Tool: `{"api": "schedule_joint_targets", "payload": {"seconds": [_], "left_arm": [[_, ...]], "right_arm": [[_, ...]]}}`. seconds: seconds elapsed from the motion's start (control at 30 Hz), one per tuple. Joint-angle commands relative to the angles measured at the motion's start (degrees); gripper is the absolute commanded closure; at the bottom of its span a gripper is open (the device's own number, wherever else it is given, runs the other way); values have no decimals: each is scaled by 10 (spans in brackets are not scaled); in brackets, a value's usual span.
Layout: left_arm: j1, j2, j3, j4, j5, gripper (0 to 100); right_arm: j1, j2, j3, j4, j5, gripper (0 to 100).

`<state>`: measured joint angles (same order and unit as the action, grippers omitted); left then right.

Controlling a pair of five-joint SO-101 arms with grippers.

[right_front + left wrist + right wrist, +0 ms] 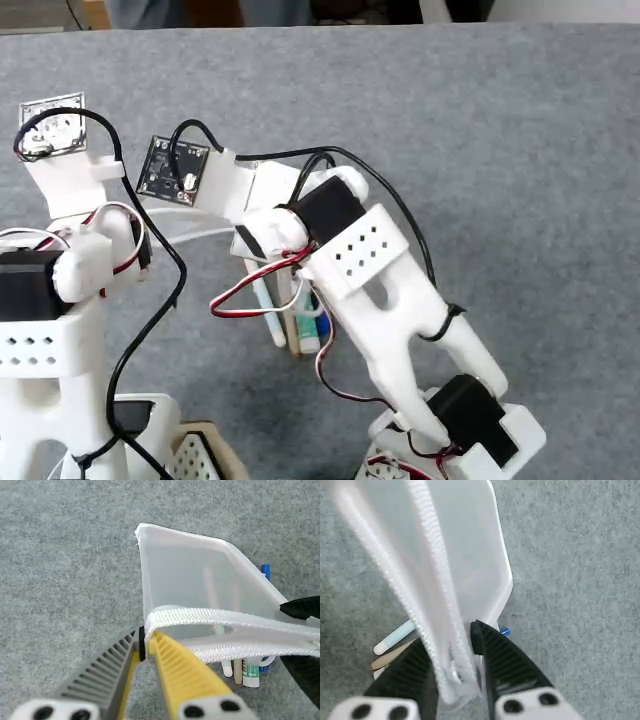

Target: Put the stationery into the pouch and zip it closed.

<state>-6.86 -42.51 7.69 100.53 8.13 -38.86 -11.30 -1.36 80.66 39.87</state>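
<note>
Gripping one zipper end of the pouch [190, 575], the left gripper [144, 642] is clenched on the white tape at the corner; its grey and yellow jaws meet on the fabric. The right gripper [450, 640] is clenched on the opposite zipper end, black jaws on either side of the tape. The pouch is translucent and hangs between the two arms, raised off the tabletop [500, 120]; its two zipper tapes stand apart along the mouth. The stationery [245, 672] lies on the tabletop directly below the pouch, outside it: a pale pen [395, 636], a pencil [390, 657], a green-and-white stick [251, 674] and a blue item [505, 631], grouped side by side. The tabletop is covered in grey, felt-like fabric; beyond its far edge a narrow strip of room shows, with shapes too cropped to identify.
</note>
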Motion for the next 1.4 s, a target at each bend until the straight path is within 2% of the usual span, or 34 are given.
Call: {"api": "schedule_joint_targets", "payload": {"seconds": [0.0,0.23,0.43,0.5,0.8,0.93,1.1,1.37], "left_arm": [[5,3,-5,-5,-10,970],[5,-1,-39,3,-21,959],[5,-2,-41,3,-31,742],[5,-1,-37,3,-40,711],[4,3,-33,3,-41,707],[-26,3,-19,-2,-42,707],[-80,4,28,-43,-42,707],[-87,4,108,-107,-42,707]], "right_arm": [[6,-3,-13,-10,-6,986],[5,0,-13,-13,-31,986],[5,-3,-13,-12,-33,986],[5,-3,-13,-11,-33,986],[5,-4,-14,-10,-33,986],[5,-4,-14,-10,-33,986],[5,-4,-15,-9,-33,986],[5,-4,-14,-9,-33,986]]}}
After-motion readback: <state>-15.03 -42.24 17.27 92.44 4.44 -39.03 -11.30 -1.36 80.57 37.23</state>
